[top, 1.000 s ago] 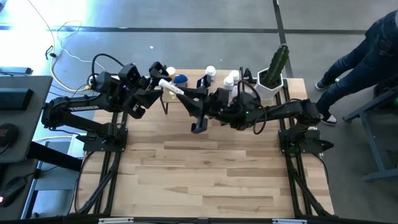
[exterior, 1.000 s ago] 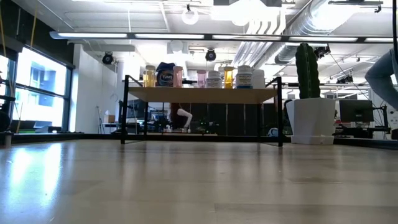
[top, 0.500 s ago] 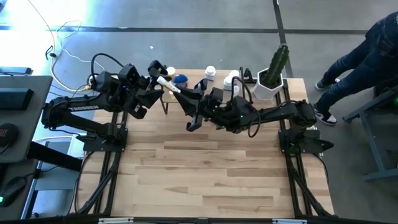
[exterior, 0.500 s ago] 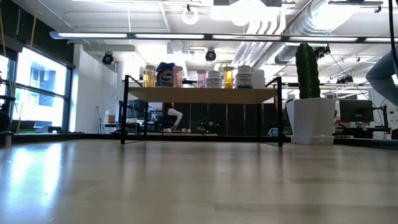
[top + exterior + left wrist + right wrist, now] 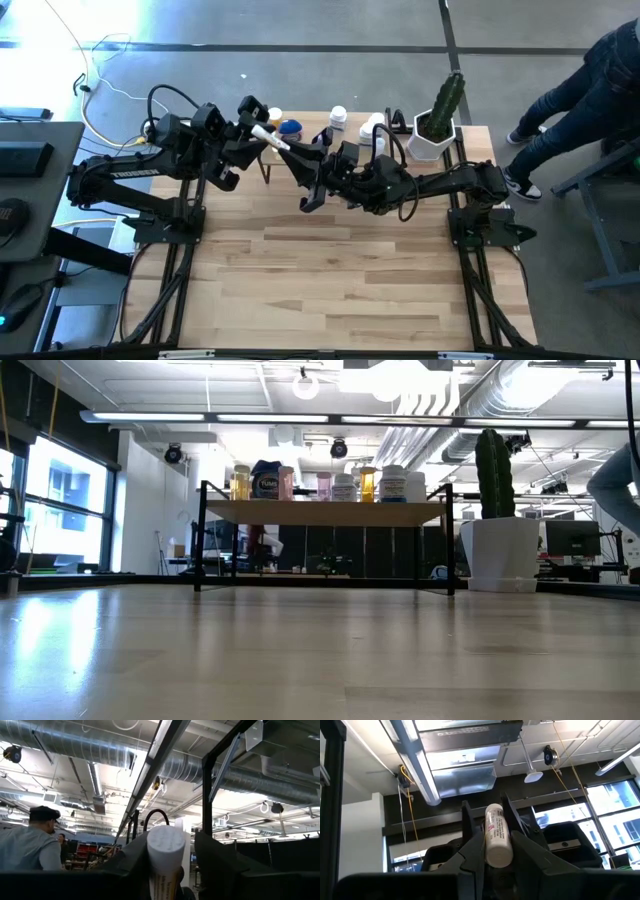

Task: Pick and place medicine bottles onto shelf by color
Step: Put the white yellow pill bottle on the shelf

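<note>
Medicine bottles [image 5: 330,484]: small cylinders, one reading "TUMS", ranged on the wood-topped shelf [image 5: 325,512]. A white labelled tube [image 5: 272,138] we see pinched by the right gripper [image 5: 298,157], beside the shelf.

I see my potted cactus [image 5: 441,112] at the table's [image 5: 340,270] far right corner. A person [image 5: 585,85] stands beside it.

I see the wooden table [image 5: 300,660] carrying a low shelf [image 5: 325,512] on black legs at its far edge. Bottles [image 5: 330,484] stand in a row on the shelf's board, and a white plant pot [image 5: 498,553] sits just beside it.
</note>
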